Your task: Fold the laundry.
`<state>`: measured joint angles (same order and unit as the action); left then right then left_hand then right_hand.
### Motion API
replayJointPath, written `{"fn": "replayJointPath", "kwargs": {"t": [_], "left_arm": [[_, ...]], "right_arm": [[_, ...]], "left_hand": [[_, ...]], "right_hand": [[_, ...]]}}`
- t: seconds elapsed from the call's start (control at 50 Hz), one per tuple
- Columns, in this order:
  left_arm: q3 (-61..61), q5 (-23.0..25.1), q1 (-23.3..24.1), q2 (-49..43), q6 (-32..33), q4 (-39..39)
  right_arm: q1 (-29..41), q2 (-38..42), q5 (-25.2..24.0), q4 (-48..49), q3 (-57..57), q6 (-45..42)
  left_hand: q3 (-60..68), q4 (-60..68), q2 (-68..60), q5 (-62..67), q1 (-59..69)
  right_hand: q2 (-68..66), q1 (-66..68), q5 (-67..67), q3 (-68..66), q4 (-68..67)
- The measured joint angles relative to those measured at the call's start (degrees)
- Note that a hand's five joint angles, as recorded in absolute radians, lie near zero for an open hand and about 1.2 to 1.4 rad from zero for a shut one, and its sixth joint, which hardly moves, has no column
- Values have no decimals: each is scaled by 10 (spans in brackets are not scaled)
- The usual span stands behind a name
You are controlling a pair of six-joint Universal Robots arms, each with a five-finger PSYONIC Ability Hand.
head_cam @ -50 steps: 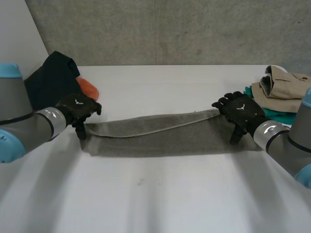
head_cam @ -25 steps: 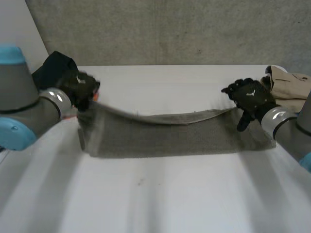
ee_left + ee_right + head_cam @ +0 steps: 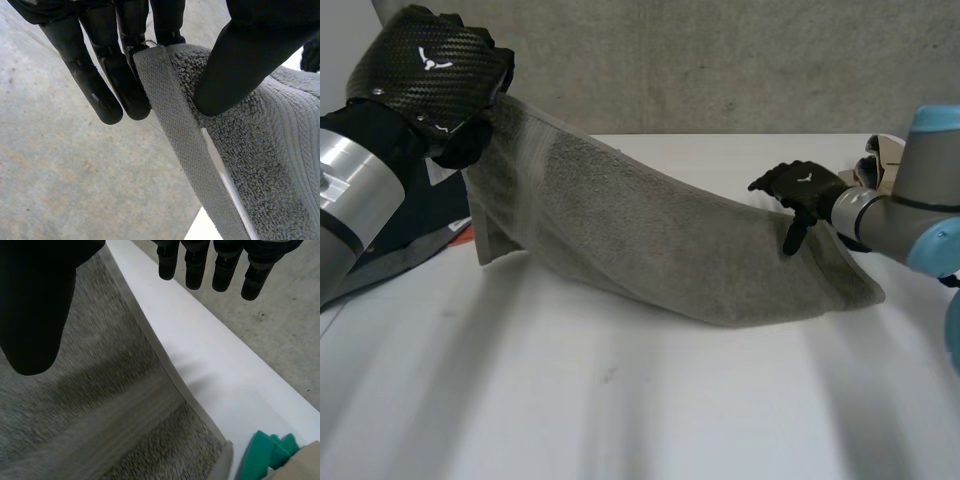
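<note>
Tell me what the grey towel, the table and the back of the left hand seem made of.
The towel is probably cotton terry: matte looped pile, flat woven band along the edge. The table is smooth and white, perhaps laminate or painted board; the look leaves it open. The left hand shows a glossy checkered weave on its back, likely carbon fibre or an imitation.

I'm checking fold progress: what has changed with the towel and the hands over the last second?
The left hand, pinching one corner of the grey towel, rose high off the table, so the towel now slopes from it down to its other end. The right hand shifted only slightly, fingers straight by that end, which stayed on the table.
</note>
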<state>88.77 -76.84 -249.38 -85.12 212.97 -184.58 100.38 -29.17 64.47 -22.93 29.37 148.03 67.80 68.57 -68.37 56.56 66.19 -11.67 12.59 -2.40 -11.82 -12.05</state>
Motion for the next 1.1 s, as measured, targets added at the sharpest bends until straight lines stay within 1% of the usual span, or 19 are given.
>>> {"fn": "replayJointPath", "kwargs": {"t": [0.06, 0.12, 0.14, 0.16, 0.18, 0.2, 0.24, 0.28, 0.42, 0.44, 0.46, 0.54, 0.6, 0.64, 0.7, 0.78, 0.84, 0.96, 1.1], "left_arm": [[16, 3, -1, 17, 0, -16], [25, 5, -2, 24, 0, -26], [31, 8, -4, 27, -1, -35], [35, 9, -5, 28, -1, -40], [37, 10, -7, 29, -2, -44], [38, 11, -7, 29, -2, -46], [42, 15, -14, 27, -5, -54], [44, 18, -24, 22, -8, -61], [25, 39, -78, -28, -28, -100], [5, 40, -93, -51, -35, -118], [-8, 39, -100, -63, -39, -128], [-108, 10, -125, -132, -67, -171], [-217, -37, -131, -187, -98, -185], [-264, -57, -131, -208, -112, -185], [-396, -105, -126, -265, -153, -161], [-492, -129, -123, -309, -190, -110], [-527, -135, -124, -331, -210, -69], [-495, -129, -134, -344, -232, -30], [-326, -84, -153, -342, -236, -54]], "right_arm": [[9, 26, 8, 12, -13, -13], [15, 37, 13, 23, -16, -19], [19, 43, 17, 32, -17, -21], [22, 47, 18, 39, -18, -22], [23, 49, 20, 44, -18, -22], [25, 50, 20, 48, -19, -22], [29, 54, 27, 68, -23, -19], [32, 56, 41, 92, -32, -13], [37, 40, 126, 195, -80, 18], [37, 24, 156, 231, -94, 31], [37, 14, 171, 250, -100, 38], [34, -57, 237, 346, -109, 81], [31, -117, 256, 400, -86, 110], [29, -144, 257, 418, -68, 121], [29, -207, 242, 445, -3, 137], [29, -251, 217, 450, 75, 137], [29, -270, 200, 447, 131, 131], [28, -280, 178, 433, 231, 108], [23, -271, 140, 424, 381, 74]], "left_hand": [[0, 0, 0, 0, 0], [0, 0, 0, 0, 0], [0, 0, 0, 0, 0], [0, 0, 0, 0, 0], [0, 0, 0, 0, 0], [0, 0, 0, 0, 0], [0, 0, 0, 0, 0], [0, 0, 0, 0, 0], [5, 0, 0, 0, 0], [5, 1, 0, 0, 0], [5, 2, -1, 0, 0], [5, 2, -2, 0, 0], [5, 3, -2, 0, 0], [5, 3, -2, 0, 0], [5, 3, -2, 0, 0], [5, 3, -2, 0, 0], [5, 3, -2, 0, 0], [5, 3, -2, 0, 0], [5, 3, -2, 0, 0]], "right_hand": [[-3, 3, -4, -6, -3], [-83, 73, -72, -82, -77], [-185, 177, -169, -174, -169], [-233, 236, -221, -228, -222], [-362, 361, -344, -353, -349], [-381, 374, -358, -372, -362], [-508, 497, -489, -501, -493], [-554, 524, -540, -550, -552], [-555, 524, -542, -559, -561], [-555, 524, -542, -559, -561], [-555, 524, -542, -559, -561], [-555, 524, -542, -559, -561], [-555, 524, -542, -559, -561], [-556, 524, -542, -559, -561], [-555, 524, -542, -559, -561], [-556, 524, -546, -559, -561], [-556, 524, -548, -559, -563], [-556, 524, -548, -559, -564], [-555, 524, -554, -559, -564]]}}
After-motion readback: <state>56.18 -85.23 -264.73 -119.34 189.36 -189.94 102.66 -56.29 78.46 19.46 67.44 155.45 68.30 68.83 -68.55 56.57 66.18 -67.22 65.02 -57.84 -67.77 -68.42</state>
